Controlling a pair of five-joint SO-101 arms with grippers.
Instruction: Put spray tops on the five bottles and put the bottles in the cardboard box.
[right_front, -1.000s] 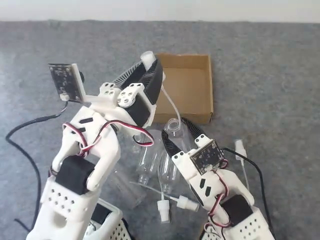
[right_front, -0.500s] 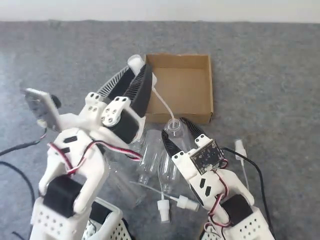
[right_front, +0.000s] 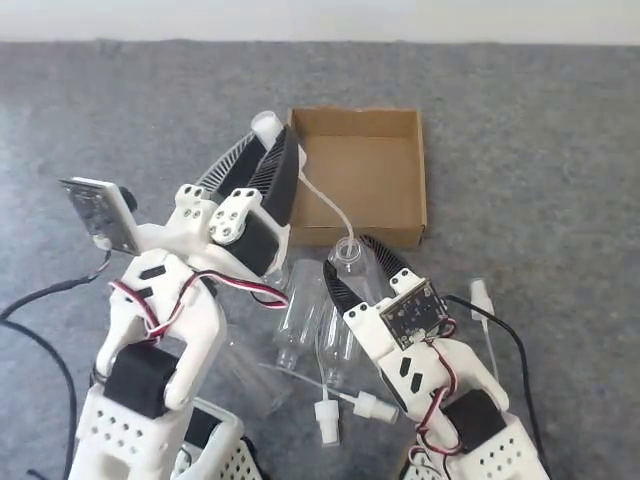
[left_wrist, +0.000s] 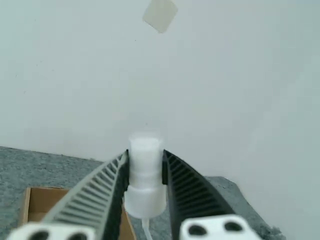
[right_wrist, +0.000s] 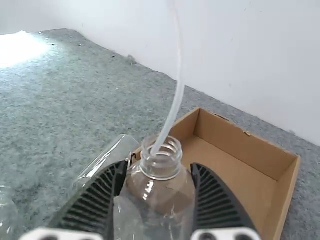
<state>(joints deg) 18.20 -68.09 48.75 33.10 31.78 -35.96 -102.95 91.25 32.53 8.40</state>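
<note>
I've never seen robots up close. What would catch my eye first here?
The left claw pinches a white spray top, raised near the cardboard box. Its thin tube hangs down into the neck of a clear bottle gripped by the right claw. More bottles lie nearby.

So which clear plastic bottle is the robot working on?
Start at the open brown cardboard box; just in front of its near wall, the right arm's black gripper clamps one clear plastic bottle neck up. Unlike the bottles lying flat beside it, its open neck has a thin white tube dipping in from the white spray top above.
</note>
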